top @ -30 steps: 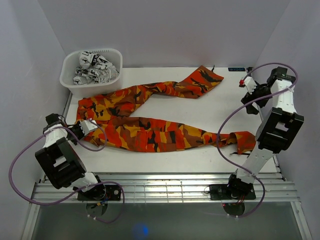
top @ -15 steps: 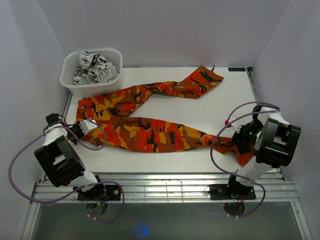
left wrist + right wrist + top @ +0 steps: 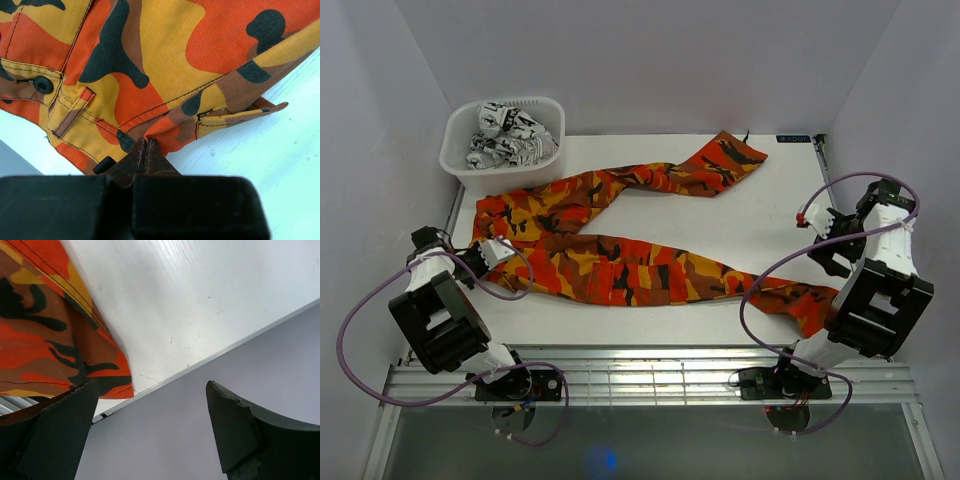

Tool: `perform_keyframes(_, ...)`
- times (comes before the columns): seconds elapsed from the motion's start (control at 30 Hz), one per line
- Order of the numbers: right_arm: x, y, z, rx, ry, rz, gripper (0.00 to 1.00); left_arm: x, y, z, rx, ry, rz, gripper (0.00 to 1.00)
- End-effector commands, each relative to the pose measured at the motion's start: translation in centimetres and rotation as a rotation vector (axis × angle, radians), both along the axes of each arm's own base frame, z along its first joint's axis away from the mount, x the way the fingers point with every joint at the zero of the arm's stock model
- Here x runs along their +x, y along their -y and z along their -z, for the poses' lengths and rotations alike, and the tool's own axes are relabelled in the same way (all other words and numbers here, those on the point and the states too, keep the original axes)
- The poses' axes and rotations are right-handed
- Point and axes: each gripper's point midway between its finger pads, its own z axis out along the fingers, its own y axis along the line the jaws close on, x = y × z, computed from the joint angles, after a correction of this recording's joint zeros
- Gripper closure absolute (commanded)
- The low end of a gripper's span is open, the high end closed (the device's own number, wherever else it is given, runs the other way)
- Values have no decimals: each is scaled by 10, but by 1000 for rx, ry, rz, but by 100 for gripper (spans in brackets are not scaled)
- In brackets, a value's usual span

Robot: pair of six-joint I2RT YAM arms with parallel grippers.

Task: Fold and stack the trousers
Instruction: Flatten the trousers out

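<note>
The orange camouflage trousers (image 3: 620,262) lie spread on the white table, one leg reaching the far middle (image 3: 720,160), the other ending at the near right (image 3: 810,302). My left gripper (image 3: 488,256) is shut on the waistband edge at the left. In the left wrist view the closed jaws (image 3: 144,150) pinch a fold of the trousers (image 3: 165,60) next to a black button (image 3: 43,85). My right gripper (image 3: 825,240) is open and empty, above the table's right edge, just beyond the near leg's hem. The right wrist view shows the hem (image 3: 50,340) to the left of its spread fingers (image 3: 60,435).
A white basket (image 3: 455,160) holding black-and-white clothes (image 3: 510,135) stands at the far left corner, touching the trousers' top. Grey walls close in both sides; the right wall fills the lower right of the right wrist view (image 3: 200,380). A metal rail runs along the near edge (image 3: 640,372).
My right gripper dropped from the far right onto the near leg's end, then rose away open. That leg's end now lies a little nearer and further right. The left gripper has not moved.
</note>
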Motion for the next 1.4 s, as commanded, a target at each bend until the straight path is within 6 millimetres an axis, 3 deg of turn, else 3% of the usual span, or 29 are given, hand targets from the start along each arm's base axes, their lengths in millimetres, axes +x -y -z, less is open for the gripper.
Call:
perform_keyframes(0.0,-8,5,6,55,-64,6,8,5,-1,-9,4,43,6,100)
perform_keyframes(0.23,-27,18,69,-45,-100,17,10,6,-1,-11,-3,46,-6,100)
perform_keyframes(0.37,-39,23,94,-80,-141,59,12,7,-1,-12,-4,46,-5,100)
perform_keyframes(0.47,-39,23,103,-92,-117,84,20,6,-1,-12,-4,43,-10,100)
perform_keyframes(0.57,-36,24,104,-117,-83,74,57,6,-1,-12,-9,43,-13,100)
perform_keyframes(0.6,-30,27,102,-133,-54,71,91,7,-1,-13,-12,46,-15,100)
perform_keyframes(0.67,-15,31,92,-140,1,76,92,12,-3,-17,-30,50,-44,100)
perform_keyframes(0.73,22,42,60,-150,117,107,92,19,-3,-20,-97,34,-104,100)
perform_keyframes(0.8,56,44,29,-120,237,131,92,36,-8,-37,-148,57,-150,100)
perform_keyframes(0.83,86,53,-6,-128,355,167,92,38,-6,-40,-204,30,-197,100)
perform_keyframes(0.87,102,52,-26,-105,432,170,92,42,-5,-38,-244,8,-217,100)
perform_keyframes(0.9,114,53,-49,-100,511,179,92,53,-7,-53,-272,34,-218,100)
perform_keyframes(0.93,129,56,-78,-103,615,188,92,54,-5,-56,-304,17,-231,100)
perform_keyframes(0.97,135,50,-92,-84,681,170,92,56,-3,-56,-340,-2,-250,100)
perform_keyframes(1.0,133,45,-119,-96,769,154,92,62,-5,-63,-348,9,-253,100)
perform_keyframes(1.07,121,35,-113,-113,834,86,92,62,-3,-66,-367,-1,-255,100)
perform_keyframes(1.1,107,29,-124,-149,888,48,92,60,-3,-66,-365,-3,-253,100)
perform_keyframes(1.13,84,24,-79,-133,825,27,92,57,-3,-64,-360,-10,-250,100)
perform_keyframes(1.2,60,26,-70,-267,864,-99,92,50,-5,-62,-323,-1,-221,100)
perform_keyframes(1.23,43,36,-54,-288,844,-104,92,42,-2,-55,-319,-18,-215,100)
perform_keyframes(1.27,25,33,-22,-311,795,-162,92,37,-4,-51,-296,-23,-204,100)
perform_keyframes(1.37,-10,49,3,-358,773,-158,92,19,-9,-44,-233,-10,-181,100)
